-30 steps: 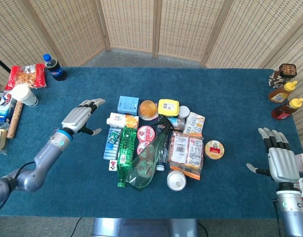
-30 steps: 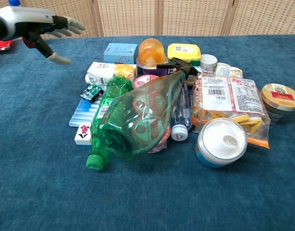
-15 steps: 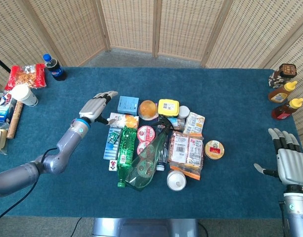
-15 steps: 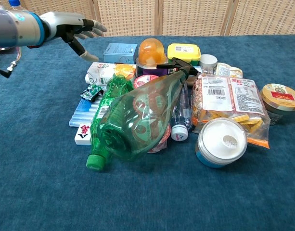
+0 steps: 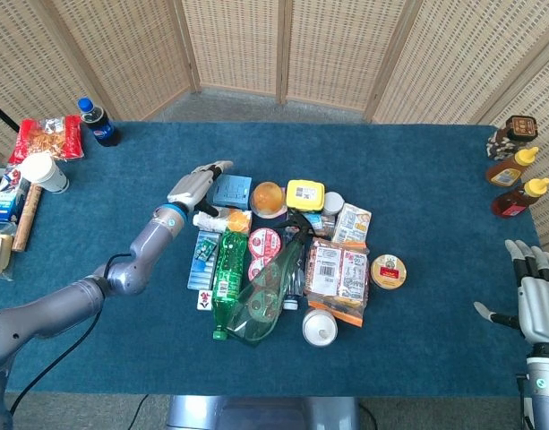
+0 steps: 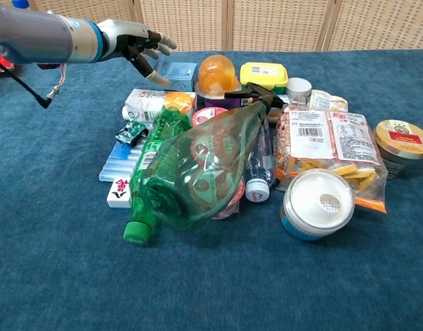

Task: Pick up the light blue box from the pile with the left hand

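Note:
The light blue box (image 5: 232, 190) lies at the back left of the pile, also seen as the light blue box (image 6: 175, 74) in the chest view. My left hand (image 5: 195, 185) reaches in from the left, open with fingers spread, right beside the box's left edge. In the chest view the left hand (image 6: 136, 47) hovers just left of and above the box, its thumb pointing down close to the box's corner; I cannot tell if it touches. My right hand (image 5: 538, 300) is open at the table's right edge, holding nothing.
The pile holds a green bottle (image 5: 227, 279), a milk carton (image 5: 222, 218), an orange ball-shaped jar (image 5: 268, 198), a yellow tub (image 5: 304, 194), snack bags (image 5: 338, 270) and tins. A cola bottle (image 5: 98, 122) and a cup (image 5: 44, 171) stand at the far left; sauce bottles (image 5: 512, 167) at the far right.
My left hand has moved right across the table to the light blue box's left edge. My right hand has slid back toward the lower right corner.

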